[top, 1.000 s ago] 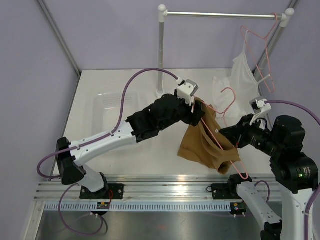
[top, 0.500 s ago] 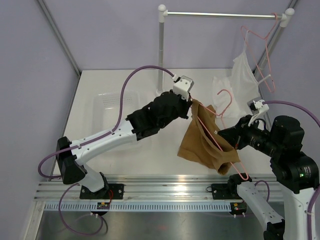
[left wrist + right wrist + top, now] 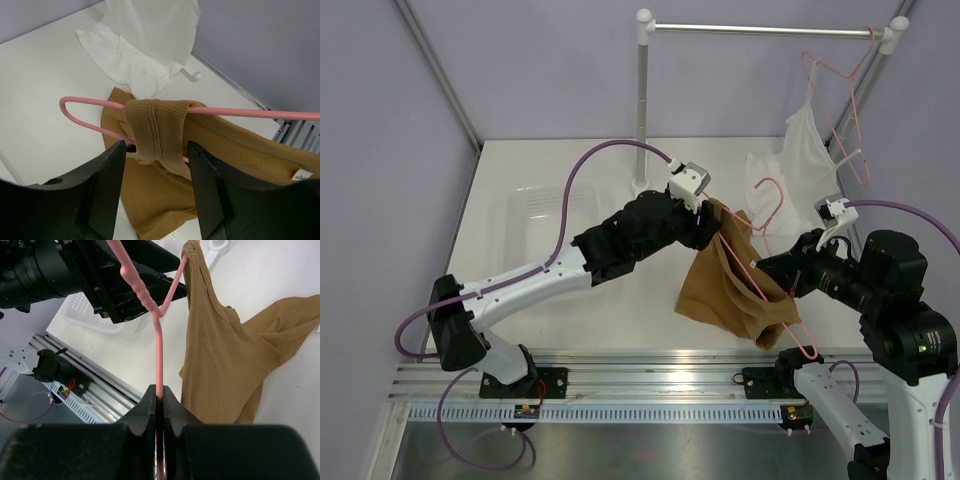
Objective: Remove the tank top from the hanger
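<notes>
No text can be read anywhere; the small white tag (image 3: 300, 175) on the tank top (image 3: 235, 145) carries tiny print too small to make out

tank top (image 3: 235, 145): tan-brown ribbed knit cloth, matt, soft folds; small white label (image 3: 301, 175) at lower right of the left wrist view. hanger (image 3: 250, 113): thin pink wire, smooth coated, slight gloss. white garment (image 3: 150, 40): thin cloth, matt, a bit sheer. left gripper (image 3: 155, 152): black plastic, matt, smooth. right gripper (image 3: 159, 396): black plastic, faint sheen. table (image 3: 620, 315): white, smooth, matt. rail (image 3: 760, 30), upper right of top view: bare shiny metal. cable (image 3: 625, 141): purple smooth sheath. bin (image 3: 535, 205): translucent plastic.
</notes>
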`<move>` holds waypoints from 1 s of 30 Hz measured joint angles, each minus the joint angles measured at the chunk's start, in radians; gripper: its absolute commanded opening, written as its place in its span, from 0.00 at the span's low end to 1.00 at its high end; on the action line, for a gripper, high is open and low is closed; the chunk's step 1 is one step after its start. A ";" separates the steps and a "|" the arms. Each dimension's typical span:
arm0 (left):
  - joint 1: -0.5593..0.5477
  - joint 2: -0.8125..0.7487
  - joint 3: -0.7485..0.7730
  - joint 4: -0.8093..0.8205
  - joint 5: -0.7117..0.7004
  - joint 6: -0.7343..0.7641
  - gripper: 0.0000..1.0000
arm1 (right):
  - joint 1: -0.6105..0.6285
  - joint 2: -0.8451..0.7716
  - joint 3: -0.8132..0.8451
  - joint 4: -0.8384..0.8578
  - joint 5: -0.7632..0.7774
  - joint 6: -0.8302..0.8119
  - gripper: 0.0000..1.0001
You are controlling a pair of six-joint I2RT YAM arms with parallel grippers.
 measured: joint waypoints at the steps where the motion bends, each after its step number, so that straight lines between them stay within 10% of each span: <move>1: 0.000 0.000 0.000 0.004 0.001 0.000 0.56 | 0.000 0.000 0.000 0.000 0.000 0.000 0.00; 6: 0.000 0.001 0.000 0.012 0.006 -0.004 0.56 | 0.000 0.002 0.000 0.008 -0.027 0.001 0.00; 12: 0.000 0.029 0.026 0.011 -0.001 -0.014 0.00 | 0.001 0.002 0.000 0.008 -0.037 0.001 0.00; 30: 0.208 -0.107 -0.023 -0.224 -0.312 -0.232 0.00 | 0.100 -0.016 -0.050 0.042 -0.031 -0.033 0.00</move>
